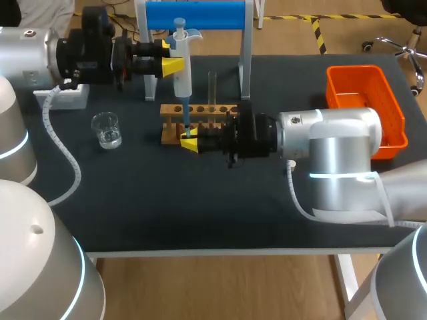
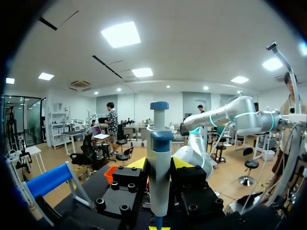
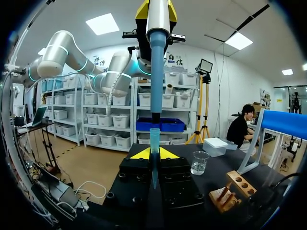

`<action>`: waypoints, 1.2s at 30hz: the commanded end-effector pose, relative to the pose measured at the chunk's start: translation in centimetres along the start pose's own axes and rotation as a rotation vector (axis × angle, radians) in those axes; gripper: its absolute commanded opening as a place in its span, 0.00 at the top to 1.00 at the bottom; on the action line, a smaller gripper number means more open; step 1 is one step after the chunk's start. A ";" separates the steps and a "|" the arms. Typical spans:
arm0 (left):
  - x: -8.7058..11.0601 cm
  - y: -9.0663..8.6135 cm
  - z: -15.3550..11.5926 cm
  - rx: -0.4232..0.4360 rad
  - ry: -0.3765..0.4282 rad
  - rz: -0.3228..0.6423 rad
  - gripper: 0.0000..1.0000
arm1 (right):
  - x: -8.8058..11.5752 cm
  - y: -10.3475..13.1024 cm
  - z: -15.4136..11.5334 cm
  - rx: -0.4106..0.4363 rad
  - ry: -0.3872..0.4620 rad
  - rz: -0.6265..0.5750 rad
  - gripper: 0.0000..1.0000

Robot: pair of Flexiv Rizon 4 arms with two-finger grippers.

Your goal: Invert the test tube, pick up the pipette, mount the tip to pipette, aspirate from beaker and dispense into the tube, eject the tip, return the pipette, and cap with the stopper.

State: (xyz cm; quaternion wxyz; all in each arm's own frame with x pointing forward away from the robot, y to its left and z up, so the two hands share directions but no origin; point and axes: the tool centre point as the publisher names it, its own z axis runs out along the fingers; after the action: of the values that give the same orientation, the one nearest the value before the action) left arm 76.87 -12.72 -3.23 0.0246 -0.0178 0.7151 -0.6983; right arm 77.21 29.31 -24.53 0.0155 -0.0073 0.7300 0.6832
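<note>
Pipette (image 1: 181,70) stands upright above the wooden rack (image 1: 200,110). The left hand (image 2: 159,166) is clamped on its pale body from both sides, below the blue plunger. Directly under it, the right hand (image 3: 153,154) is closed on the blue tip (image 3: 154,139), pinching it upright with its open mouth facing up. In the right wrist view, the pipette's dark nozzle hangs just above that mouth and does not look seated yet.

The tip looks like a thin, light plastic cone, smooth enough to slip or tilt in a pinch. It is best held around its middle, as it is now, so the collar stays free for the nozzle. The pipette body seems stiff and light, and a firm grip on the barrel should take the downward press. The press has to run straight along the shaft, or the tip may cock sideways.

The test tube (image 1: 212,85) stands in the rack behind, and it is probably glass and fragile. The beaker (image 1: 107,129) sits on the desk (image 1: 200,207), well apart from the rack on the left arm's side.
</note>
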 end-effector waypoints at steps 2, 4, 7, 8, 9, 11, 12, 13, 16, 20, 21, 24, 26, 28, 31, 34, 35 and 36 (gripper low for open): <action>0.0 0.0 0.0 0.002 -0.001 0.001 1.00 | -0.3 0.1 0.1 0.005 0.000 -0.007 1.00; 0.0 0.0 0.0 0.002 -0.001 0.001 1.00 | -0.4 0.3 0.1 0.003 -0.002 -0.011 1.00; 0.0 0.0 0.0 0.002 -0.001 0.001 1.00 | -0.3 0.6 0.1 0.002 -0.004 -0.019 1.00; 0.0 0.0 0.0 0.002 -0.001 0.001 1.00 | -0.3 0.7 0.1 0.000 -0.004 -0.021 1.00; 0.0 0.0 0.0 0.002 -0.001 0.001 1.00 | -0.3 0.7 0.1 -0.004 -0.003 -0.024 1.00; 0.0 0.0 0.0 0.002 -0.001 0.001 1.00 | -0.2 0.9 0.1 -0.006 -0.003 -0.029 1.00; 0.0 0.0 0.0 0.002 -0.001 0.001 1.00 | -0.2 1.0 0.0 -0.007 -0.002 -0.031 1.00; 0.0 0.0 0.0 0.002 -0.001 0.001 1.00 | -0.2 1.1 0.0 -0.009 -0.002 -0.032 1.00; 0.0 0.0 0.0 0.002 -0.001 0.001 1.00 | 0.0 1.3 0.0 -0.012 -0.001 -0.039 1.00; 0.0 0.0 0.0 0.002 -0.001 0.001 1.00 | 0.0 1.4 -0.1 -0.045 -0.009 -0.035 1.00; 0.0 0.0 0.0 0.002 -0.001 0.001 1.00 | 0.0 1.5 -0.2 -0.048 -0.011 -0.034 1.00; 0.0 0.0 0.0 0.002 -0.001 0.001 1.00 | 0.1 1.6 -0.1 -0.082 -0.013 -0.019 1.00; 0.0 0.0 0.0 0.002 -0.001 0.001 1.00 | 0.1 1.6 -0.1 -0.085 -0.015 -0.016 1.00; 0.0 0.0 0.0 0.002 -0.001 0.001 1.00 | 0.2 1.5 0.0 -0.093 -0.017 -0.009 1.00; 0.0 0.0 0.0 0.002 -0.001 0.001 1.00 | 0.3 1.5 0.0 -0.094 -0.017 -0.005 1.00; 0.0 0.0 0.0 0.002 -0.001 0.001 1.00 | 0.4 1.5 0.1 -0.095 -0.018 -0.002 1.00; 0.0 0.0 0.0 0.002 -0.001 0.001 1.00 | 0.4 1.6 0.1 -0.094 -0.018 -0.002 1.00; 0.0 0.0 0.0 0.002 -0.001 0.001 1.00 | 0.3 1.6 0.0 -0.093 -0.019 -0.002 1.00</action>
State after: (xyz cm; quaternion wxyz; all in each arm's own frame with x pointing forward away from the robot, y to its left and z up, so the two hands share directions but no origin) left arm 76.84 -12.75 -3.16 0.0244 -0.0176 0.7149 -0.6986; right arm 76.93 29.46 -23.12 0.0212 -0.0032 0.6967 0.7170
